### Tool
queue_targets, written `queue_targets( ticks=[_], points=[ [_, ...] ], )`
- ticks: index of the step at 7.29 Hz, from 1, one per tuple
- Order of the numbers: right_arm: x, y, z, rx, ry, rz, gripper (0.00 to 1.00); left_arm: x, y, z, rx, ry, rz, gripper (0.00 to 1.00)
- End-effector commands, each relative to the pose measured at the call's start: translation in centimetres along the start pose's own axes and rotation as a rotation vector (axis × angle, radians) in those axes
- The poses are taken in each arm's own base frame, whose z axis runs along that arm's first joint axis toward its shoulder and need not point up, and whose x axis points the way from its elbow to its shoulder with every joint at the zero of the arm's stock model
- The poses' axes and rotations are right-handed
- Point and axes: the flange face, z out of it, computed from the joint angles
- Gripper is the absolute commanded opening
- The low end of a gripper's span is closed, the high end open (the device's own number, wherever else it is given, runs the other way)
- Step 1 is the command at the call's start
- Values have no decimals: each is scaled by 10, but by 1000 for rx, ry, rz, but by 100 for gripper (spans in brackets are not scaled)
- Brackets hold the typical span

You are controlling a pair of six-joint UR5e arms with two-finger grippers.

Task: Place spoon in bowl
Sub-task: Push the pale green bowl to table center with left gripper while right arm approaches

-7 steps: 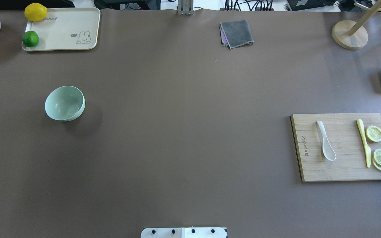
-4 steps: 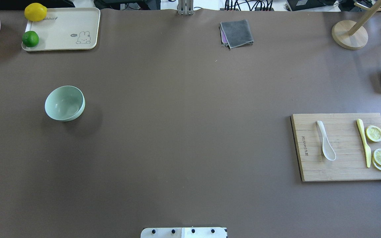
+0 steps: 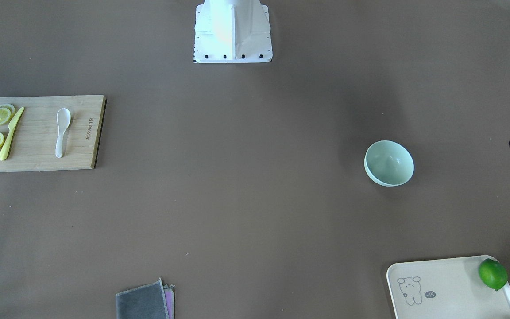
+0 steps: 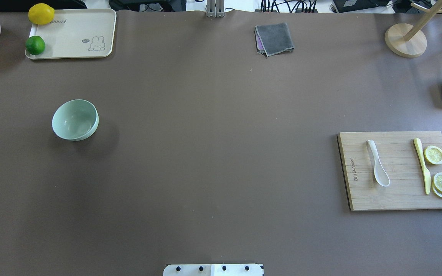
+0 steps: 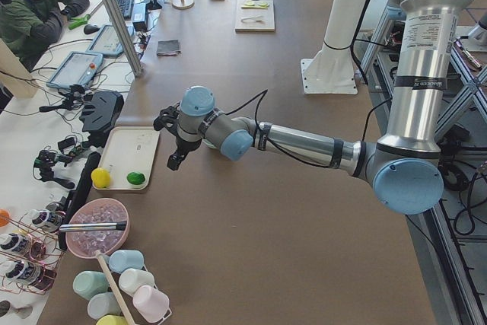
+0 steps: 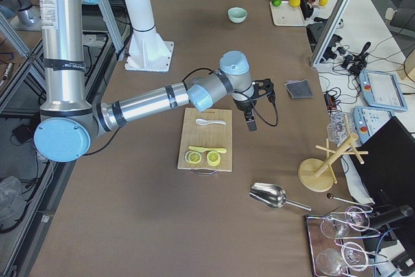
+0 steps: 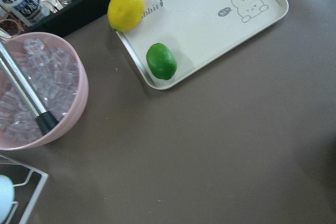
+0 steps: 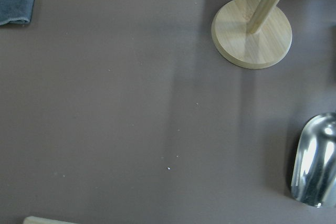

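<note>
Nothing was done yet: the spoon (image 4: 377, 163) lay on the board (image 4: 397, 197), well apart from the empty bowl (image 4: 75, 119). Whether the left gripper (image 5: 176, 159) or the right gripper (image 6: 250, 121) was open, I could not tell.

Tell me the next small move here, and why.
Probably swing the right gripper over the wooden cutting board and lower it toward the handle of the white spoon. The spoon lies untouched on that board on the robot's right. The right gripper hangs just past the board's far edge, holding nothing, and the mint-green bowl across the table is empty.
</note>
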Motion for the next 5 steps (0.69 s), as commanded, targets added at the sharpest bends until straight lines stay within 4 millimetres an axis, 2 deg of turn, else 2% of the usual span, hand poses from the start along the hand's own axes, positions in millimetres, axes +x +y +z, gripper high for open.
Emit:
queue_targets(
  ticks=[1,2,3,5],
  points=[
    [-51,10,36,-24,2,76,100,54,4,46,-30,78,-131,98],
    [-57,12,37,-22,2,75,100,85,11,74,-51,125,-159,98],
    [-58,12,37,-22,2,75,100,98,4,95,-36,135,-177,98],
    [-58,11,37,-20,2,73,100,118,9,151,-17,146,-169,97]
  ],
)
